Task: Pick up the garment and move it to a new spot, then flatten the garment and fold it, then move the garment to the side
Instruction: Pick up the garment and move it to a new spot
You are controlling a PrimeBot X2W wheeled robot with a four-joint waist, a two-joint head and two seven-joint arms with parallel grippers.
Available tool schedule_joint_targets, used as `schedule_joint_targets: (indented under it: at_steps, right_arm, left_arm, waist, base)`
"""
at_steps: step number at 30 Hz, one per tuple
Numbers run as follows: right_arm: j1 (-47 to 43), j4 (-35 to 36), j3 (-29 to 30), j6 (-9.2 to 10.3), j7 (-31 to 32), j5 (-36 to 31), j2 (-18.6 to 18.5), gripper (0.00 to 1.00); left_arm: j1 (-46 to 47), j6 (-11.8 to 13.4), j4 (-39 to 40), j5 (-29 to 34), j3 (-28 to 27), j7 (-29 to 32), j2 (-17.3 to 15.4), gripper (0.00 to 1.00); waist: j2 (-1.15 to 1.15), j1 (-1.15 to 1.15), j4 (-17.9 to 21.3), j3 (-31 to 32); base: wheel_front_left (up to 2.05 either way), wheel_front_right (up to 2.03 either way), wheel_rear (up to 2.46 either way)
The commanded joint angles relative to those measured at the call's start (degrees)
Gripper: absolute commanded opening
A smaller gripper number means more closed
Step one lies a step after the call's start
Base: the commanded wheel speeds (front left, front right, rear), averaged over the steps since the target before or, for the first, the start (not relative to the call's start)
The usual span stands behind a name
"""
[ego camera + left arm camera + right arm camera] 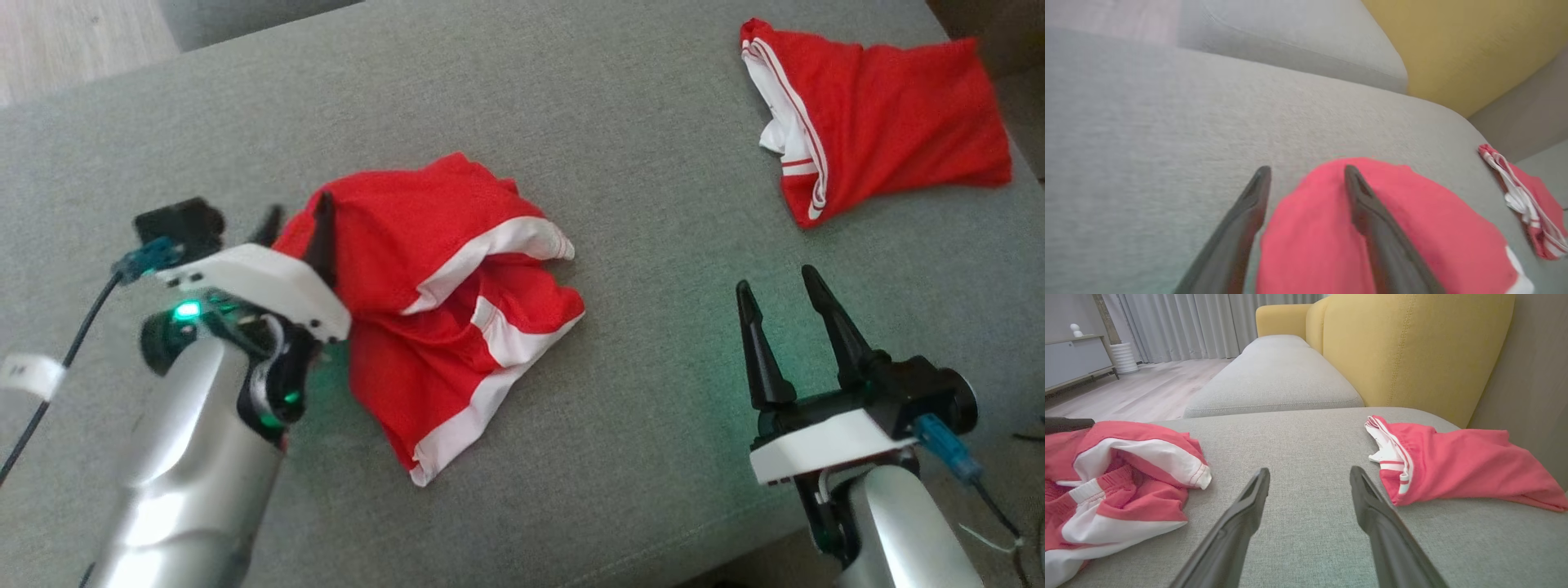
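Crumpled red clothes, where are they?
In the head view the crumpled red garment lies centre-left on the grey cushion, at the left gripper's fingers, left of the other red garment.

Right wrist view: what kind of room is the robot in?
Probably a living room in a home: there is a sofa with a yellow backrest, long curtains and a wooden floor.

Lighting: soft, even, moderately bright; faint shadows under the crumpled red shorts, and a green indicator light tints the grey sofa cushion beside it. Left wrist view: blurred throughout, colours washed; right wrist view: sharp, edges stretched by wide-angle distortion.
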State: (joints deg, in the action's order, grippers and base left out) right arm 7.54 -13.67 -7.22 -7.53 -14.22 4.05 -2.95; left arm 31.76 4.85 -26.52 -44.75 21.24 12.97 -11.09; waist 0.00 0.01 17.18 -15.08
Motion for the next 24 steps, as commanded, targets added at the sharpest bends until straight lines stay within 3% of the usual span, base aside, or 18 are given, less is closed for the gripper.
schedule_joint_targets:
  at_steps: [1,7,12,18,24]
  right_arm:
    - [0.63,1.43,-1.24,0.04,-0.77,0.58,0.05,1.0]
    - [0.04,1.17,-0.89,0.04,-0.77,0.39,0.06,1.0]
    - [-1.47,1.6,1.01,0.04,-0.77,-0.98,0.06,1.0]
    - [-3.2,2.01,3.61,0.04,-0.77,-2.32,-0.35,1.0]
    - [-5.5,2.76,6.11,0.04,-0.77,-3.62,-0.73,1.0]
  left_arm:
    - [3.21,0.06,0.34,1.36,-2.46,-2.71,-2.07,1.0]
    - [1.58,0.46,-1.2,9.83,-0.79,-17.84,-4.89,1.0]
    - [-8.01,3.94,4.13,14.0,-1.82,-27.41,-4.5,1.0]
    - [-18.19,6.16,12.78,18.57,-4.29,-27.93,-2.58,1.0]
    - [-28.86,4.79,17.89,25.19,-8.07,-27.95,-0.62,1.0]
  waist:
    - [0.0,-0.01,-0.23,0.4]
    - [0.0,-0.01,-1.35,2.4]
    - [0.0,-0.01,-3.84,5.08]
    - [0.0,-0.01,-7.08,7.11]
    - [0.0,-0.01,-11.26,9.15]
  base:
    - [0.0,0.0,0.0]
    - [0.0,0.0,0.0]
    - [0.0,0.0,0.0]
    - [0.0,0.0,0.0]
    - [0.0,0.0,0.0]
